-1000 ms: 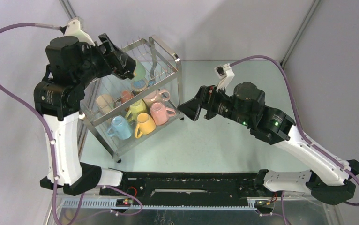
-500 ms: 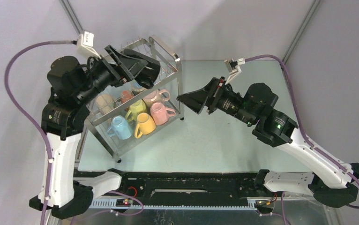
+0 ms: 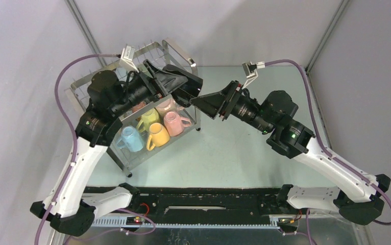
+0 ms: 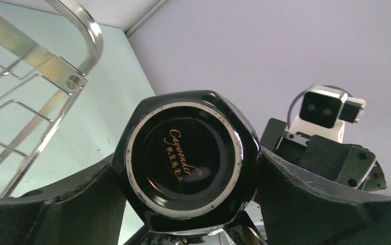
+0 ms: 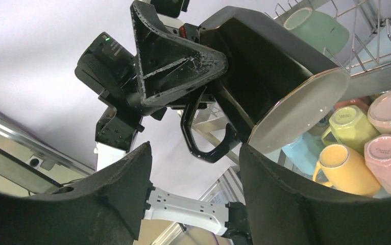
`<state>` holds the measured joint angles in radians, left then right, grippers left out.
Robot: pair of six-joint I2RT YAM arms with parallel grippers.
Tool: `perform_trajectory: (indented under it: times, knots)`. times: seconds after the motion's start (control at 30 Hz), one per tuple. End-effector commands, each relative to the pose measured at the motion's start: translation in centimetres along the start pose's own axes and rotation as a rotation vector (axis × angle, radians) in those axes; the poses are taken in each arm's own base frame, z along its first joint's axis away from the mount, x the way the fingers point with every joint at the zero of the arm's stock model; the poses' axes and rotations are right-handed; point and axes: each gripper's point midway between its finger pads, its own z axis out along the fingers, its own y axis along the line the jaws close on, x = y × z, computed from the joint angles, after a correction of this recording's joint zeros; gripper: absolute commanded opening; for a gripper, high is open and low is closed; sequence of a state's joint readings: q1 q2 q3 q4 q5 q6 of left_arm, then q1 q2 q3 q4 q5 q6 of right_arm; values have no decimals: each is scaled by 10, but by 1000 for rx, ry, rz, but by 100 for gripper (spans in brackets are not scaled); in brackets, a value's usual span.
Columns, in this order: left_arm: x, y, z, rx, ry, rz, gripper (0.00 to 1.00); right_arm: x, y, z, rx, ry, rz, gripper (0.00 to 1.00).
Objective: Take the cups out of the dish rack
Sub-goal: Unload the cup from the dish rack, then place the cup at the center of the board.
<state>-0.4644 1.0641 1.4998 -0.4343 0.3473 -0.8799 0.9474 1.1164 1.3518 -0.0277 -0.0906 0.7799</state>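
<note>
Right wrist | step: likely handover of glossy black ceramic mug [image 5: 265,66], out of shiny steel wire dish rack [image 5: 380,81] | left claw [image 4: 188,163] pinches it | right claw [image 5: 193,150] spread, mug mouth just ahead | next: close on handle

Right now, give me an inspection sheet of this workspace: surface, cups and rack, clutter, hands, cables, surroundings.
Surface: pale green table, with the dish rack on its left part.
Job's things: yellow cup, pink cup, lime cup and light blue cup in the lower tier; black mug lifted at the rack's right end.
Clutter: nothing seen.
Hands: left hand shut on the black mug; right hand open, fingers either side of its handle.
Cables: purple cables arch from both wrists.
Surroundings: grey walls.
</note>
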Motion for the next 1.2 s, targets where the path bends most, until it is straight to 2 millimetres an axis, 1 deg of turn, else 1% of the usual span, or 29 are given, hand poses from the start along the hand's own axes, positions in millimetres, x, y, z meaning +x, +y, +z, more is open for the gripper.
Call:
perform_trajectory:
  times: [0.0,0.17,0.37,0.53,0.7,0.83,0.93,1.03,1.17]
  knots:
    - [-21,-61,-13,241,-109,2,0,-8,3,4,-38,-39,10,70]
    - [-13,-58,-8,254,-97,-30,0,-9,-6,3,-20,-50,13,68]
    - [-7,-61,-4,287,-83,-79,0,-14,-12,3,-3,-75,-4,63]
    - [-10,-56,-6,259,-115,-87,0,-13,-15,0,6,-70,-2,64]
    - [-16,-50,-6,221,-147,-92,0,-14,-16,-12,16,-82,-3,64]
    - [-17,-53,-4,227,-143,-100,0,-16,-20,-19,39,-94,-17,64]
    - [-17,-54,-4,231,-138,-105,0,-21,-24,-24,51,-104,-25,65]
    - [-15,-54,-4,234,-133,-107,0,-31,-27,-28,55,-122,-31,66]
    - [-14,-54,-3,239,-124,-114,0,-35,-22,-24,-3,-113,-26,67]
